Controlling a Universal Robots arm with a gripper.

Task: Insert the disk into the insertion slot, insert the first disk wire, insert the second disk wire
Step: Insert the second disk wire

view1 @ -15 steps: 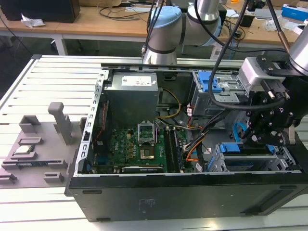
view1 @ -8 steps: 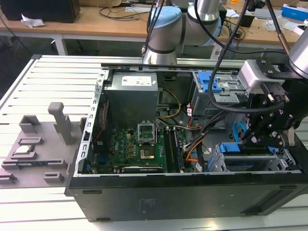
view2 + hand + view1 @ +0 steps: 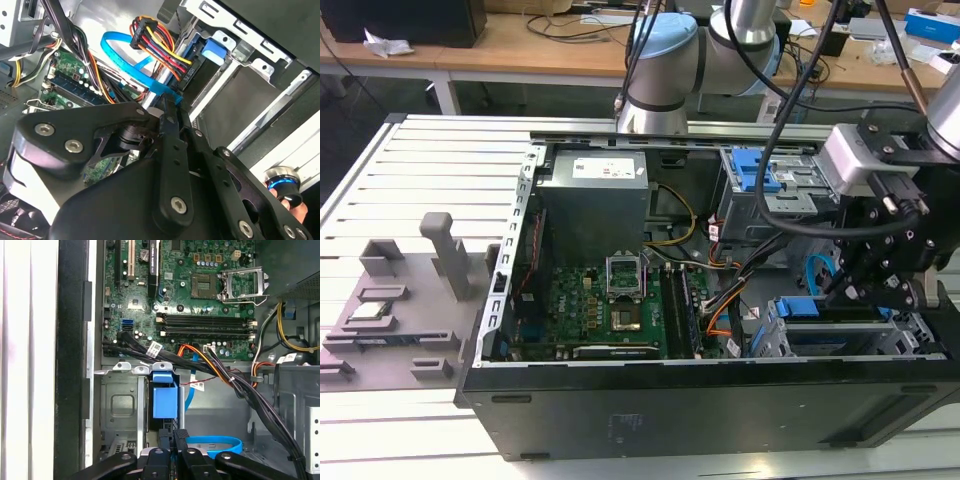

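The gripper [image 3: 174,440] has its two black fingers [image 3: 169,131] pinched together on the end of a flat blue data cable [image 3: 125,62], right at the rear edge of the disk [image 3: 164,402]. The disk sits seated in the insertion slot [image 3: 117,407], a silver sheet-metal cage; only the disk's bright blue plastic carrier tab shows in the first wrist view. In the second wrist view, one black power connector [image 3: 187,75] with a multicoloured wire bundle [image 3: 157,45] is just beside the blue cable's end, at the drive's edge. In the exterior view, the gripper [image 3: 865,285] hangs over the computer case [image 3: 720,400] at the exterior view's right, above the cage. A thick black cable bundle [image 3: 250,395] runs between the cage and the green motherboard [image 3: 200,300]. One taller grey bay with a blue latch [image 3: 760,175] stands well apart.
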